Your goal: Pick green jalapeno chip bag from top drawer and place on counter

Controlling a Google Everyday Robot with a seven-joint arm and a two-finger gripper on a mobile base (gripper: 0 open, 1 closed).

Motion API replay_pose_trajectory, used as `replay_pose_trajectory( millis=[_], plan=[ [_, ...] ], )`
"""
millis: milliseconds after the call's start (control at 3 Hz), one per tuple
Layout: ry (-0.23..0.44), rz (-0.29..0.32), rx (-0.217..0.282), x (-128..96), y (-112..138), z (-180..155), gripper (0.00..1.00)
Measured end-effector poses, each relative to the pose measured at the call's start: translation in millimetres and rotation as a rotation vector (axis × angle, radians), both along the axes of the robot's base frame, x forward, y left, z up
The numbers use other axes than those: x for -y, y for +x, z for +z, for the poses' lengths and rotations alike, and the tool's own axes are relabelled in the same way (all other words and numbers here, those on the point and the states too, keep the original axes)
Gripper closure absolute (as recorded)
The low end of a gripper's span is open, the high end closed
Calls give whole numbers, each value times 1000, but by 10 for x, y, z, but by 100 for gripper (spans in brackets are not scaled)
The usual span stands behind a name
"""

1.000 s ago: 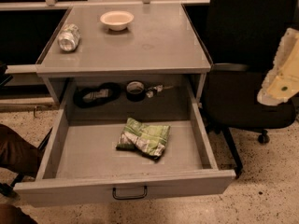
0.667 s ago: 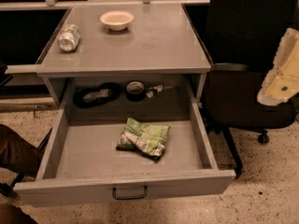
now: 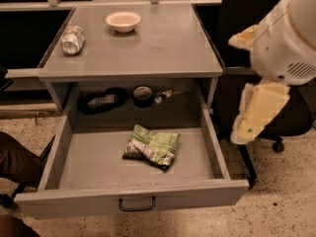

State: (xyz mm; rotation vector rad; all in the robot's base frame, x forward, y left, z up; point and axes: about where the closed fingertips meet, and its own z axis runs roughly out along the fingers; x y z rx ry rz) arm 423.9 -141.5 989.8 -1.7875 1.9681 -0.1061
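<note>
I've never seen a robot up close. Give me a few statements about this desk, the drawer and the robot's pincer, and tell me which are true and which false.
1. The pincer hangs to the right of the top drawer, apart from the green chip bag. True.
2. The green chip bag lies on the counter. False: it lies on the drawer floor.
3. A crushed can and a bowl are on the counter. True.
4. The top drawer is shut. False: it is pulled open.

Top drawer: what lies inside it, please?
In the top drawer lies the green jalapeno chip bag, near the middle of the floor. What the bag covers is hidden. The gripper hangs outside, to the right.
</note>
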Motion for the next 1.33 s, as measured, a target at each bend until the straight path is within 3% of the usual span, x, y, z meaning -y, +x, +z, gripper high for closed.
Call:
replay_pose_trajectory(
  millis=[333, 1000, 1333],
  plan=[
    [47, 64, -83, -309, 167, -586, 0],
    [58, 89, -77, -350, 276, -748, 0],
    [83, 154, -63, -541, 483, -1231, 0]
  ],
)
